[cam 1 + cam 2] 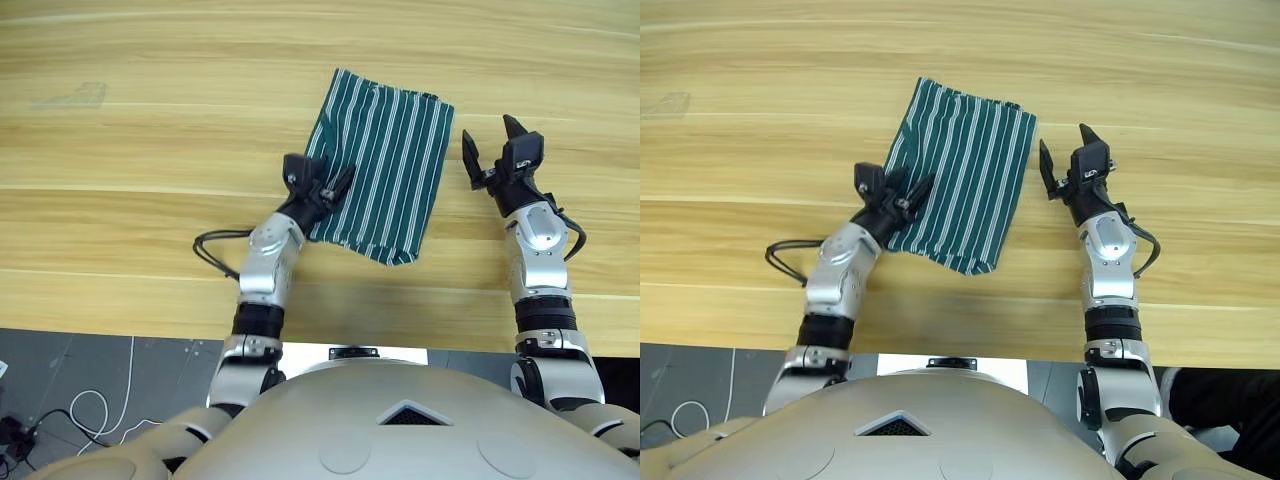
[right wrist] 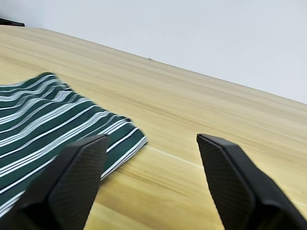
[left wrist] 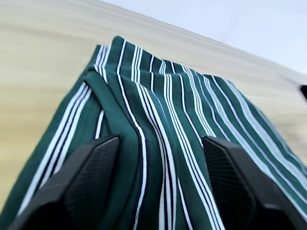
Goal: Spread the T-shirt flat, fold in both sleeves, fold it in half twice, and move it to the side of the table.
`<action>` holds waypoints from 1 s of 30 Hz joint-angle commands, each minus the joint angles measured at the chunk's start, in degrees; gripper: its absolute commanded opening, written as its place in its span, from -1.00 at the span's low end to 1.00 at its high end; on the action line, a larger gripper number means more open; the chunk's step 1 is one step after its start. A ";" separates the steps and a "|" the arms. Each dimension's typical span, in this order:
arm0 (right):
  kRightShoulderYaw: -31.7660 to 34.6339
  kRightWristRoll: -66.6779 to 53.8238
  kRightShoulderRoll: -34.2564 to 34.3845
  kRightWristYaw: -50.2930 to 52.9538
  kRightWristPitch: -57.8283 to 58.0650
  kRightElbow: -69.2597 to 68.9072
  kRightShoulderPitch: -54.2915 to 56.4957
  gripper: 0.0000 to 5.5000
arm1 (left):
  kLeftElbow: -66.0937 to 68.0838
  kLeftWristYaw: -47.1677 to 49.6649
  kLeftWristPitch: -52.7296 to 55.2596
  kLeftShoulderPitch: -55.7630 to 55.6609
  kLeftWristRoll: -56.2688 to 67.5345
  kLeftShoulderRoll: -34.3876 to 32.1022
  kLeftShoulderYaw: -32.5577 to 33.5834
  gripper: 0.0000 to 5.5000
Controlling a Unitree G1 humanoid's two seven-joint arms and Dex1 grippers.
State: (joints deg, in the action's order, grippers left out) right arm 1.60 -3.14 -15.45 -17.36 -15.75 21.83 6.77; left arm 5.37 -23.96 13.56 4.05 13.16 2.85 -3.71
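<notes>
left wrist view: is the left gripper [image 3: 160,141] holding the t-shirt [image 3: 158,96]?

no. its fingers [image 3: 91,177] are spread wide over the striped cloth with nothing pinched. whether they press on it, i cannot tell.

why would it sit there?

my guess is that it's on the shirt's near left edge to get a hold for the slide to the side. the shirt already lies as a compact folded rectangle, so the folding looks finished.

and the right gripper [image 1: 488,130]?

wide open too, and empty, above bare wood just beside the shirt's right edge. it seems placed to guard or grip that side.

where is the shirt on the table [image 1: 150,150]?

about mid-table, between the two grippers, flat on pale wood planks.

and the room?

there's a plain light wall [image 2: 192,28] beyond the far edge, and dark floor [image 1: 160,360] with a loose white cable [image 1: 95,405] below the near edge.
</notes>
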 commanded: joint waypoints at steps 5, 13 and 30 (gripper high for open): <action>-1.61 1.68 1.41 1.25 4.11 0.93 4.25 0.24 | -24.63 2.47 22.22 33.02 3.03 -10.22 -3.87 0.15; -2.57 2.00 2.50 0.24 2.54 3.36 4.77 0.24 | -18.90 6.54 5.94 26.81 -1.19 -10.49 -1.05 0.15; -8.86 14.50 -6.13 0.97 -15.89 0.69 -5.97 0.24 | -16.07 8.77 -18.82 17.56 1.22 -5.27 0.65 0.15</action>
State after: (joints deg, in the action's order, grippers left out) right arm -7.10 12.96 -22.05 -15.77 -31.81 25.36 1.51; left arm -9.75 -15.14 -6.97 21.50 12.74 -2.48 -3.41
